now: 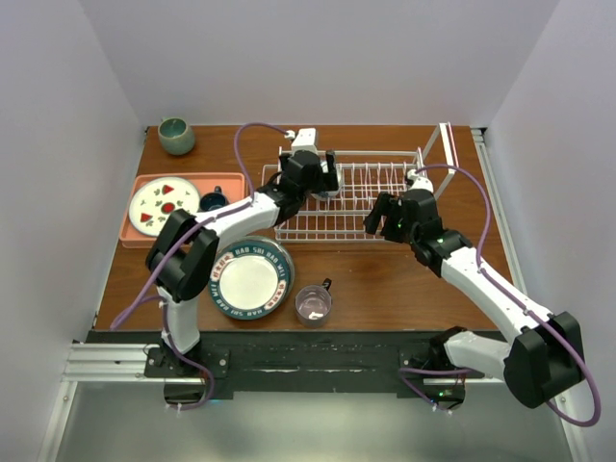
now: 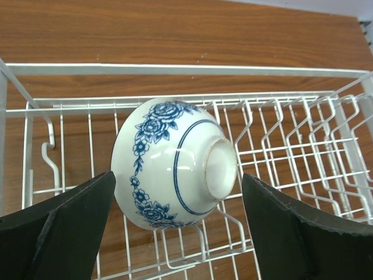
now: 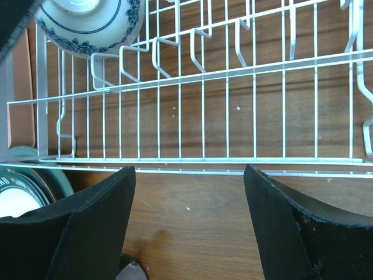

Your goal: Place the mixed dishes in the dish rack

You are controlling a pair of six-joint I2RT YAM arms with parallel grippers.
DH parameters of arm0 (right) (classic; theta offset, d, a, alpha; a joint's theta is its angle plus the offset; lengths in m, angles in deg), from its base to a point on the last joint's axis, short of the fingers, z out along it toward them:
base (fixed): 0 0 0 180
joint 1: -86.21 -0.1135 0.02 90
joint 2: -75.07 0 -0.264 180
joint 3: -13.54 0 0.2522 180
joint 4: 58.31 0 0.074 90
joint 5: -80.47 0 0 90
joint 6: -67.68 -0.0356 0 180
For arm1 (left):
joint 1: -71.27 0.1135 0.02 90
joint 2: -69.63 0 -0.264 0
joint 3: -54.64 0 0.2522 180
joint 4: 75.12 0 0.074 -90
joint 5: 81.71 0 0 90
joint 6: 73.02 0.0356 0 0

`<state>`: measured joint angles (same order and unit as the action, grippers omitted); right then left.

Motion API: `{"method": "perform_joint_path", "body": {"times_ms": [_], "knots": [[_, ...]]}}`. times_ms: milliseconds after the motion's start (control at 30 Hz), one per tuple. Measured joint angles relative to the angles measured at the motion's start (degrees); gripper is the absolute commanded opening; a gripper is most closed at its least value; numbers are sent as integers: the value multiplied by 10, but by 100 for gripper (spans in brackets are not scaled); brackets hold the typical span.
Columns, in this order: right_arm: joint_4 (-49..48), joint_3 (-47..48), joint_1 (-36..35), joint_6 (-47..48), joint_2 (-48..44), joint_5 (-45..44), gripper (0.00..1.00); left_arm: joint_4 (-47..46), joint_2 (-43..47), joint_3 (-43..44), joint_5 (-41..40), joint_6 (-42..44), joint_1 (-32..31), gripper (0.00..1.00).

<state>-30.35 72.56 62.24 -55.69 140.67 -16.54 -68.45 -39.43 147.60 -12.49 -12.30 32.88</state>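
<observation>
A grey-green cup (image 1: 176,135) stands at the desk's (image 1: 385,289) far left corner. A pink tray (image 1: 226,183) nearby carries a fruit-marked white plate (image 1: 164,204).

You've got bright, even overhead light, soft faint shadows on the table (image 1: 385,279); small glare on the bowl (image 2: 175,163); all sharp.

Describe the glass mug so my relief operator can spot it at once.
Find the white wire dish rack in the middle. In front of it, nearer the robot, lies a big lettered teal-rimmed plate; the mug stands just right of that. It alone is clear pinkish glass.
</observation>
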Motion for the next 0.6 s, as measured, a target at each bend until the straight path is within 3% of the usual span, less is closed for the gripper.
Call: {"method": "perform_joint_path", "body": {"times_ms": [300,500,533,600], "knots": [[4,0,0,0,0,-5,80,33,-14,4,29,-2,22,97],[4,0,2,0,0,-10,80,7,-14,-10,56,-15,33,86],[4,0,3,0,0,-10,80,2,-14,-12,61,-17,33,78],[5,0,3,0,0,-10,80,-3,-14,-14,68,-21,34,73]]}}
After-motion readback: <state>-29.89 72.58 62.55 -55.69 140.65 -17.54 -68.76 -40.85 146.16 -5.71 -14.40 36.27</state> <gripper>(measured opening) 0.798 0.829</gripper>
